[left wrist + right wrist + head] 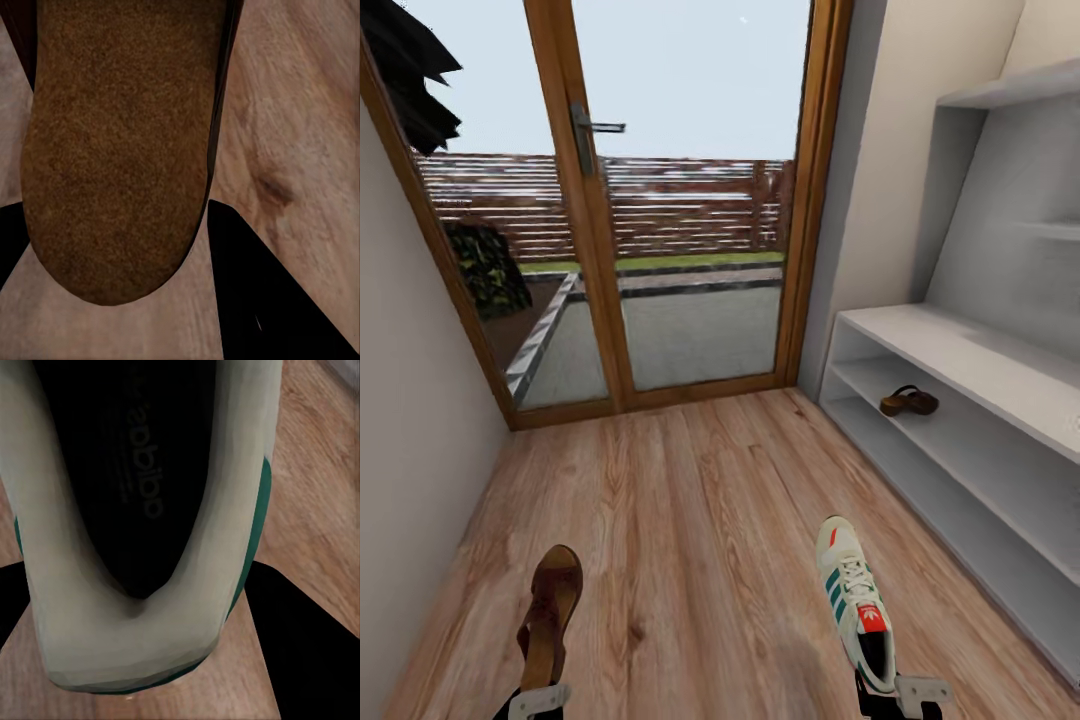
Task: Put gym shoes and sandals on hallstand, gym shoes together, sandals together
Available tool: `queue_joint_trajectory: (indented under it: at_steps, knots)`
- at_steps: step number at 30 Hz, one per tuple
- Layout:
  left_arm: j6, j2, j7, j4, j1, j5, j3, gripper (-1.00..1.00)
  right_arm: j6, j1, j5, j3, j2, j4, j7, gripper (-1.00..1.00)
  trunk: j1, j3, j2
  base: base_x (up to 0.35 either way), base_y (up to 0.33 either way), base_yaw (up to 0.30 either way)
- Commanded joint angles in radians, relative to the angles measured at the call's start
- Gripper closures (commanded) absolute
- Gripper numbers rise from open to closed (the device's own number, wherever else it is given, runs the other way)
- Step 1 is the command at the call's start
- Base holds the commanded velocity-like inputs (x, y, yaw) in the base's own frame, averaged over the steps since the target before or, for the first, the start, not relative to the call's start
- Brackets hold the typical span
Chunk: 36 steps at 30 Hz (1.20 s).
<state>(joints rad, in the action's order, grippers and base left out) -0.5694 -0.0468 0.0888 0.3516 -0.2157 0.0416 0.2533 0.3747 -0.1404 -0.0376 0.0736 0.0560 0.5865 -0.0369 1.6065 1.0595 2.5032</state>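
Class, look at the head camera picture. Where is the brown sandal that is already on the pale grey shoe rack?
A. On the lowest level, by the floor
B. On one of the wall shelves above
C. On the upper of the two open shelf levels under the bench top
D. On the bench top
C: the sandal on the rack lies on the upper open shelf of the shoe rack, just below the bench top.

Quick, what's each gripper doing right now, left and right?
Left gripper: shut on a sandal.
Right gripper: shut on a gym shoe.
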Motion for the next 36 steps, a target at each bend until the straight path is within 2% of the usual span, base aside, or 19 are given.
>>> queue_joint_trajectory:
  at_steps: [1, 36]
  knots:
    - [-0.003, 0.001, 0.008, 0.0, -0.001, 0.008, 0.009, 1.0, 0.003, -0.001, -0.004, 0.0, 0.0, -0.001, -0.005, 1.0, 0.0, 0.001, 0.0, 0.307, 0.164, -0.279]
    - [-0.003, 0.001, 0.009, 0.0, -0.001, 0.007, 0.009, 1.0, 0.003, -0.001, -0.004, 0.0, 0.0, 0.0, -0.005, 1.0, 0.0, 0.001, 0.0, 0.301, 0.199, -0.279]
